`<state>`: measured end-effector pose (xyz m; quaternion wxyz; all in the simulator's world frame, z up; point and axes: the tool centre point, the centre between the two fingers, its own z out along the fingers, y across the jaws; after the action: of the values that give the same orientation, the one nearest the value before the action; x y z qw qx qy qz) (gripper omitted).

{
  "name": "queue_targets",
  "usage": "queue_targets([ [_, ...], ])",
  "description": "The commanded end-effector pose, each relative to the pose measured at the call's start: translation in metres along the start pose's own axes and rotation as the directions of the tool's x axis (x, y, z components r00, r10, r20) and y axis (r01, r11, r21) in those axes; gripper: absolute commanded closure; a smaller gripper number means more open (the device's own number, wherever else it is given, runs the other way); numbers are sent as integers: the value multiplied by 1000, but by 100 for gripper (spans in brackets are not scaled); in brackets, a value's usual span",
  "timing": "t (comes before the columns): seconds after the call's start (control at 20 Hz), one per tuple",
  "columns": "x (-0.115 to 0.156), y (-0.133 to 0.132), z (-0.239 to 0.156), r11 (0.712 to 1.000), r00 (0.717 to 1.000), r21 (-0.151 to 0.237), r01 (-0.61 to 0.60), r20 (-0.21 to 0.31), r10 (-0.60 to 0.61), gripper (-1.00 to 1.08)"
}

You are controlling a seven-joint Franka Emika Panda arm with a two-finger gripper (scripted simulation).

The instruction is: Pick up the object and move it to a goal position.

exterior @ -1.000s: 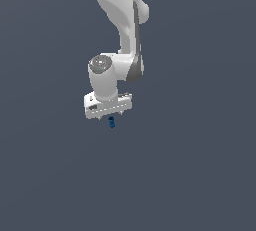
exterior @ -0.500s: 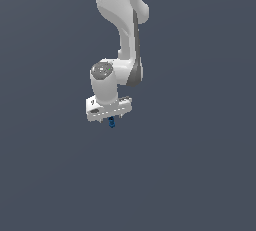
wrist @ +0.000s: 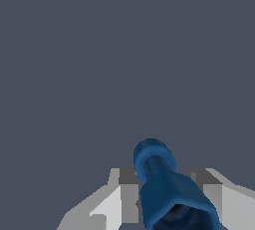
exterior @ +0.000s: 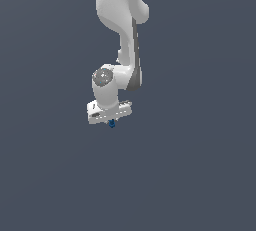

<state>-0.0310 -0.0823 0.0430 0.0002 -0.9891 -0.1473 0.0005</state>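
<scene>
The white arm comes down from the top of the exterior view, bends at a rounded wrist joint w/ a grey cap, and ends in a flat white hand piece tilted slightly, its left end lower than its right end in the exterior view. The gripper hangs under that hand piece, pointing down.

The object, a tiny dark-blue peg, sticks out just below the hand piece, much smaller than the hand itself. In the exterior view only a small blue nub shows; the rest is tucked up betw. the fingers. Nothing but plain dark grey-blue background is around or under it, but it is still resting on that plain surface, not lifted.

Wrist view is clearer: the peg sits betw. the two light-grey fingers, one on each side, both pressed close to its wider body. The peg narrows to a neck and ends in a rounded knob that points away from the camera, past the fingertips. The wider end nearest the camera looks hollow or shadowed, prob. just dark shading; can't tell for sure at this res.

Claw state: closed onto the peg, jaws close together with the blue piece clamped between them.
</scene>
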Motion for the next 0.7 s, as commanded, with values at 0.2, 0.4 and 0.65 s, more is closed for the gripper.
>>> queue_targets([
  [0.2, 0, 0, 0, 1000, 1000, 0, 0, -1, 0, 108],
  [0.4, 1, 0, 0, 1000, 1000, 0, 0, -1, 0, 108],
  [0.65, 3, 2, -6, 1000, 1000, 0, 0, -1, 0, 108],
])
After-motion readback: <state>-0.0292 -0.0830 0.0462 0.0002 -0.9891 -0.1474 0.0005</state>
